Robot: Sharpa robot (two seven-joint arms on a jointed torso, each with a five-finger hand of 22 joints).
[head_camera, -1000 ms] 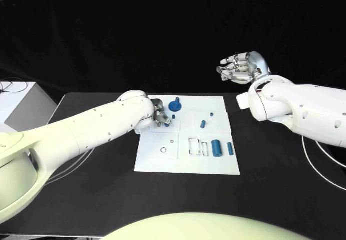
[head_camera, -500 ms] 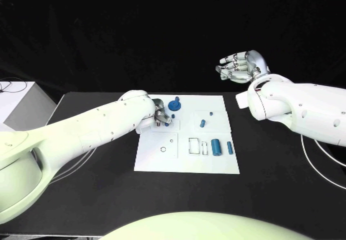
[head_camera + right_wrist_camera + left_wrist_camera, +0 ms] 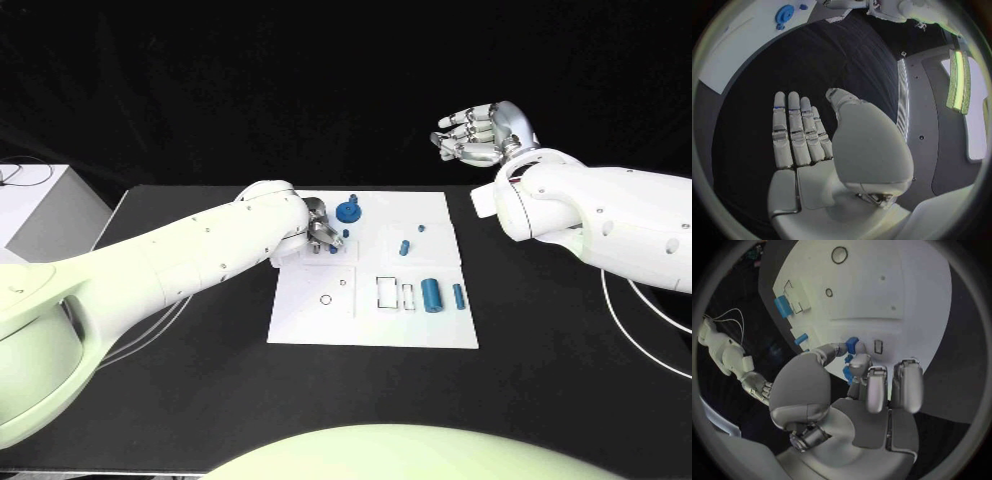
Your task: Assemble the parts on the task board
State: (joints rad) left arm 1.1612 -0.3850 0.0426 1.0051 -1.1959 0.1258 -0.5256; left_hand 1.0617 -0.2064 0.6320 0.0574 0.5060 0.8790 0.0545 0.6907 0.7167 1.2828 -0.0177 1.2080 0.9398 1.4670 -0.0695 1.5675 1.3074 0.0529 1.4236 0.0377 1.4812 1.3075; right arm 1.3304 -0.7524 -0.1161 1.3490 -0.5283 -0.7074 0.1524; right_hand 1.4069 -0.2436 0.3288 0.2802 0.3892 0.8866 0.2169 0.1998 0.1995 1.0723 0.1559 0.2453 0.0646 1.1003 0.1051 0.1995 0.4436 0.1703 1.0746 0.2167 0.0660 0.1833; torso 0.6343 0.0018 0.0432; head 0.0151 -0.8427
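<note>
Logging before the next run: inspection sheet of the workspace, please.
Surface: black table, bare around the board.
Job's things: white task board; blue gear-like part at its far edge; blue cylinder and thinner blue pin side by side.
Clutter: nothing seen.
Hands: left hand pinches a small blue part over the board; right hand raised beyond the table, holding nothing.
Cables: white cable on the table by the right arm.
Surroundings: white box, dark backdrop.

From my head view, my left robot hand [image 3: 323, 236] is only partly hidden behind my own forearm. At my left wrist, my fingers [image 3: 856, 362] cover most of a small blue part [image 3: 852, 345]; its shape I cannot tell.
</note>
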